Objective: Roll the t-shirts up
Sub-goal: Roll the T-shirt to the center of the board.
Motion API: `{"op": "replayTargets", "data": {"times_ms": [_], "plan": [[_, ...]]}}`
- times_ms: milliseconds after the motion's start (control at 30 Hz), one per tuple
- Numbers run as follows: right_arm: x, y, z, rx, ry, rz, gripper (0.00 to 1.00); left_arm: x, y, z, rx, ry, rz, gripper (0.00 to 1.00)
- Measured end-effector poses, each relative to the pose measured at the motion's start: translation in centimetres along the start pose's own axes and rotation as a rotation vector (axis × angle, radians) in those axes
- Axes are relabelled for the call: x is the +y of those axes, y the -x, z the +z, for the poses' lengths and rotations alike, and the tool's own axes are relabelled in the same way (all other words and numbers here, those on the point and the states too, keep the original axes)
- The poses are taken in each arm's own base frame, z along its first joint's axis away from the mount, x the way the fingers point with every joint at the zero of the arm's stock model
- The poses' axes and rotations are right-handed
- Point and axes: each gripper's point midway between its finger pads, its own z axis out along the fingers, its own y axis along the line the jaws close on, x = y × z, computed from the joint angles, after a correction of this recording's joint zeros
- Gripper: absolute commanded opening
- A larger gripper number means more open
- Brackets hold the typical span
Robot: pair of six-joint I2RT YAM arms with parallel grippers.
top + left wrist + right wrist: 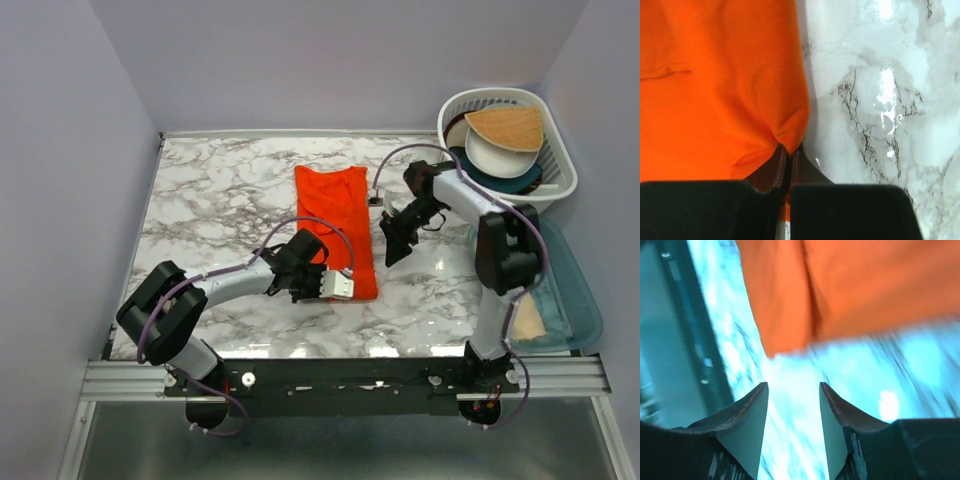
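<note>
The orange-red t-shirt (pixel 338 220) lies folded into a long narrow strip on the marble table, running from the far middle toward the near edge. My left gripper (pixel 322 283) is at its near end, shut on the near corner of the fabric; the left wrist view shows the shirt (pixel 715 75) pinched between the closed fingers (pixel 781 162). My right gripper (pixel 390 242) is open and empty, just right of the shirt's right edge and above the table. In the right wrist view the shirt's corner (pixel 840 285) lies ahead of the gripper (pixel 794 387).
A white basket (pixel 558 150) with plates, bowls and a wooden piece stands at the far right. A teal tray (pixel 580 300) lies at the right edge. The marble table (pixel 210 200) has walls behind and to the left.
</note>
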Motion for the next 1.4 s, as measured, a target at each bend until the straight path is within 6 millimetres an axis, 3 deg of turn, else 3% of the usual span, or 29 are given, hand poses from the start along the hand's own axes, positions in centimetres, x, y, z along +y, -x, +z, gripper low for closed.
{"op": "replayTargets", "data": {"times_ms": [100, 167, 200, 267, 367, 467, 533, 767, 967, 1033, 1100, 1133, 1167, 1200, 1233, 1267, 1333, 1367, 1400], "plan": [[0.7, 0.0, -4.8, -0.142, -0.227, -0.172, 0.6, 0.0, -0.1, -0.4, -0.023, -0.08, -0.086, 0.02], [2.6, 0.4, -6.2, -0.209, -0.339, -0.317, 0.61, 0.1, -0.1, -0.7, -0.043, -0.142, -0.159, 0.02], [3.8, 0.5, -6.0, -0.229, -0.393, -0.417, 0.61, 0.0, -0.1, -0.8, -0.054, -0.171, -0.193, 0.02], [5.9, 0.9, -4.4, -0.236, -0.423, -0.564, 0.61, -0.1, -0.1, -1.1, -0.064, -0.215, -0.245, 0.03], [7.3, 0.9, 0.4, -0.207, -0.428, -0.764, 0.61, -0.6, 0.6, -1.6, -0.094, -0.277, -0.298, 0.03], [7.0, -0.4, 4.0, -0.159, -0.429, -0.844, 0.61, -0.9, 1.6, -2.3, -0.125, -0.322, -0.331, 0.04], [6.7, -0.8, 5.1, -0.143, -0.441, -0.873, 0.61, -0.7, 2.1, -2.7, -0.144, -0.338, -0.35, 0.04], [6.6, 1.3, 6.6, -0.147, -0.507, -0.986, 0.62, -0.2, 2.9, -3.3, -0.188, -0.396, -0.417, 0.04], [6.0, 1.7, 7.5, -0.125, -0.535, -1.006, 0.63, -0.3, 3.4, -3.5, -0.214, -0.451, -0.469, 0.04], [5.7, 1.7, 7.7, -0.113, -0.55, -1.008, 0.6, 0.0, 3.5, -3.6, -0.224, -0.461, -0.488, 0.04], [5.2, 1.6, 8.0, -0.101, -0.575, -1.009, 0.42, 0.2, 3.5, -3.7, -0.234, -0.465, -0.504, 0.06], [4.8, 1.6, 8.1, -0.092, -0.598, -1.011, 0.34, 0.3, 3.5, -3.9, -0.24, -0.467, -0.514, 0.09], [4.6, 1.5, 8.1, -0.09, -0.612, -1.004, 0.17, 0.4, 3.4, -4.0, -0.244, -0.469, -0.521, 0.21], [4.1, 1.5, 8.1, -0.085, -0.633, -1.008, 0.11, 0.5, 3.3, -4.3, -0.252, -0.469, -0.535, 0.25], [3.7, 1.5, 8.0, -0.083, -0.652, -1.005, 0.06, 0.7, 3.2, -4.4, -0.257, -0.466, -0.543, 0.29], [3.4, 1.6, 8.0, -0.081, -0.671, -1.011, 0.02, 0.9, 3.1, -4.5, -0.265, -0.459, -0.548, 0.42], [3.1, 1.8, 7.8, -0.084, -0.696, -1.0, 0.01, 0.7, 2.6, -4.8, -0.283, -0.436, -0.541, 0.52], [3.0, 1.8, 7.8, -0.085, -0.702, -0.994, 0.01, 0.4, 2.4, -5.0, -0.289, -0.418, -0.532, 0.63], [3.0, 1.8, 7.7, -0.085, -0.707, -0.986, 0.01, -0.2, 1.9, -5.4, -0.3, -0.376, -0.508, 0.66]]}}
